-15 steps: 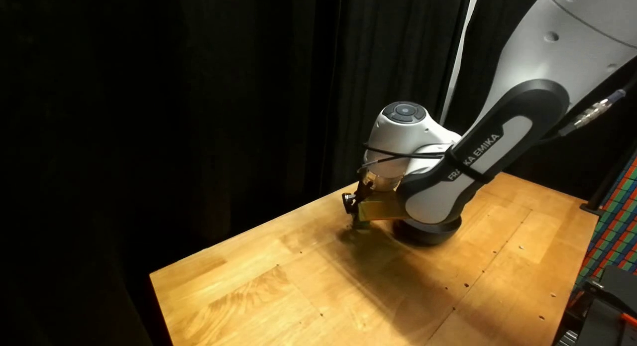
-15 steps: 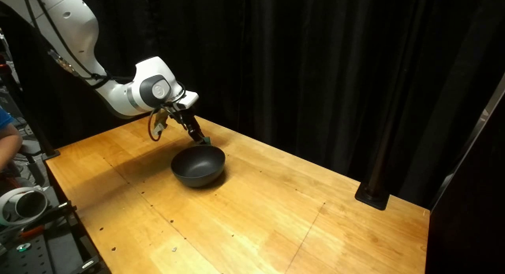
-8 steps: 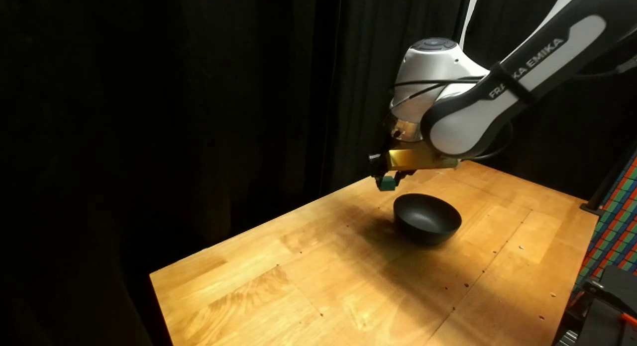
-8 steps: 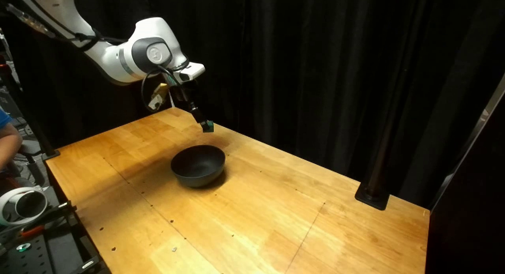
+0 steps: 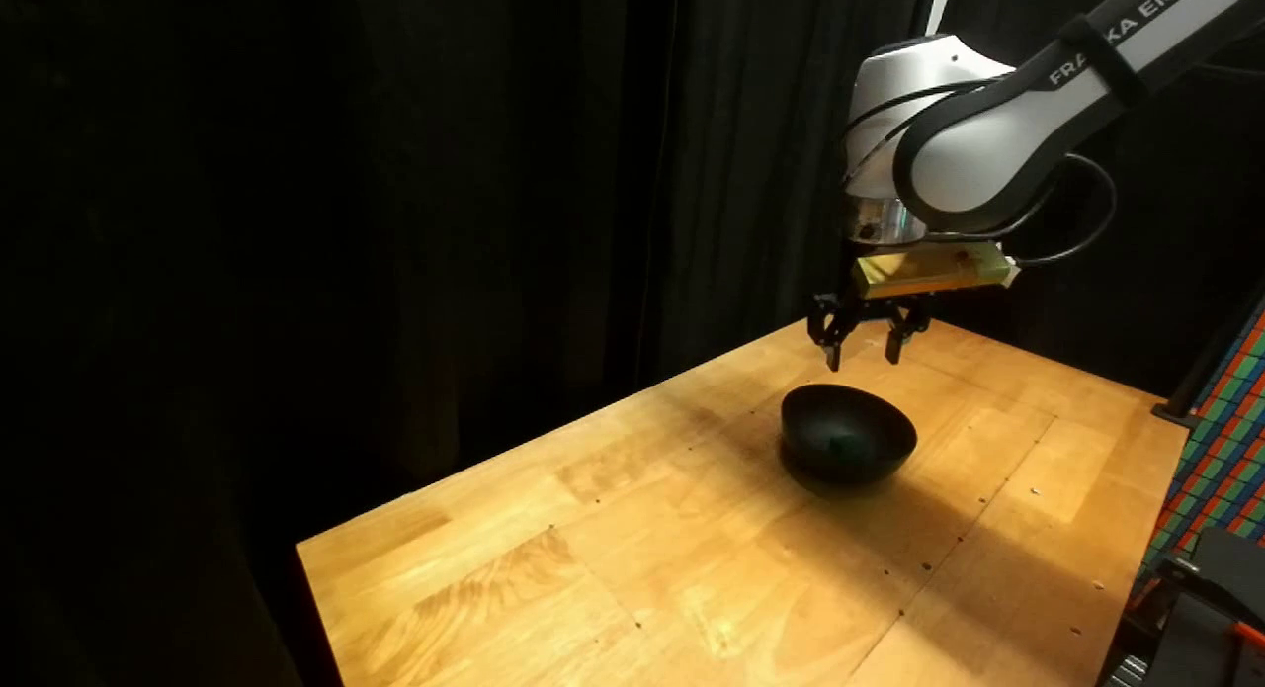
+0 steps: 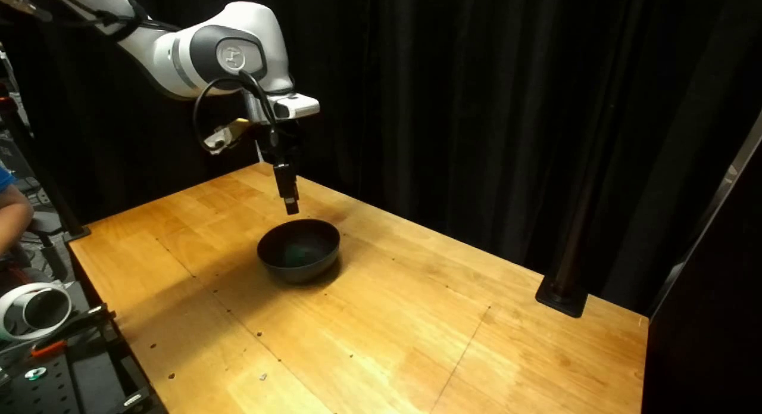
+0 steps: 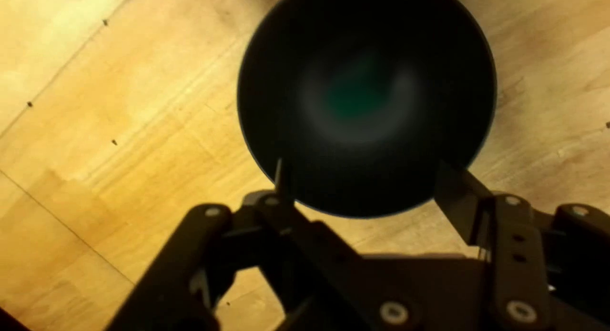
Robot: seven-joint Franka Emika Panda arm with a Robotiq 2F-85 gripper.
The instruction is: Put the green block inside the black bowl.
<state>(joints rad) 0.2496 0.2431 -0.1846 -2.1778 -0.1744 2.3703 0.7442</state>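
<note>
Green block (image 7: 355,98) lying inside the black bowl (image 7: 448,88), the bowl upright on a wooden bench (image 5: 514,578), nearer the edge along the dark curtain (image 6: 476,134) than the edge opposite, gripper (image 5: 863,359) above the bowl – its jaws spread wide apart – clear of the rim.

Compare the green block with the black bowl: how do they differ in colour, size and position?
Colour: the green block is dark green, the black bowl black. Size: the block is far smaller than the bowl. Position: the block is inside the bowl, while the bowl rests on the table. Shared: both look dark, and neither is held.
</note>
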